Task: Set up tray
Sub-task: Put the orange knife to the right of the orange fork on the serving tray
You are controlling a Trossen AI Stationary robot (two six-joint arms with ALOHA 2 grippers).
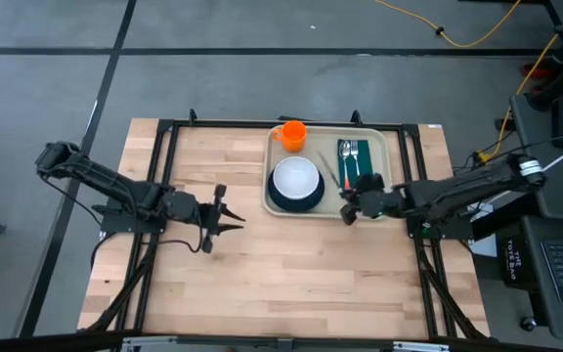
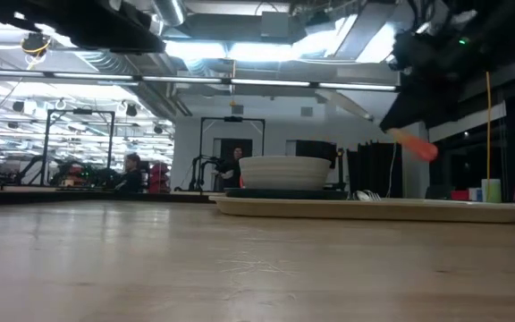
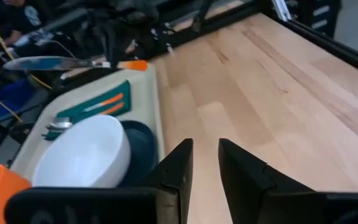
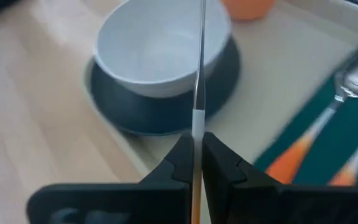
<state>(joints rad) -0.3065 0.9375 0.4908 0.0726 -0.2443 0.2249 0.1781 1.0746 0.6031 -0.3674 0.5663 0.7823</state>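
A: How do the right jaws stand?

B: The right gripper (image 4: 193, 163) has its jaws clamped on a knife (image 4: 199, 68), the thin blade running straight out from between them. It hangs over the tray (image 1: 389, 156), near the tray's edge that faces the right arm. In the low view the knife's orange handle (image 2: 416, 143) shows in the air above the tray.

A: And the left jaws?

B: The left gripper (image 1: 225, 221) has them a narrow gap apart, with nothing between them. It sits over bare wood, well apart from the tray, on the side toward the left arm.

A: What is the surface like?

B: Pale wooden planks (image 1: 291, 264) inside a dark metal frame, bare except for the tray, which lies at the far edge, right of the middle as seen from above.

A: The room?

B: Grey floor with dark lines and a yellow cable (image 1: 477, 34) beyond the tray's far side. The low view shows a hall with ceiling lights, racks and a person (image 2: 133, 170) in the distance.

A: What does the tray hold?

B: A dark round plate (image 1: 295, 198) with a white bowl (image 1: 295, 178) on it; the bowl looks empty in the right wrist view. An orange cup (image 1: 292, 134) stands in the tray's far corner, beside the bowl. A green napkin (image 1: 352, 161) lies on the side nearer the right gripper, with a fork and spoon (image 1: 347, 150) with orange handles on it.
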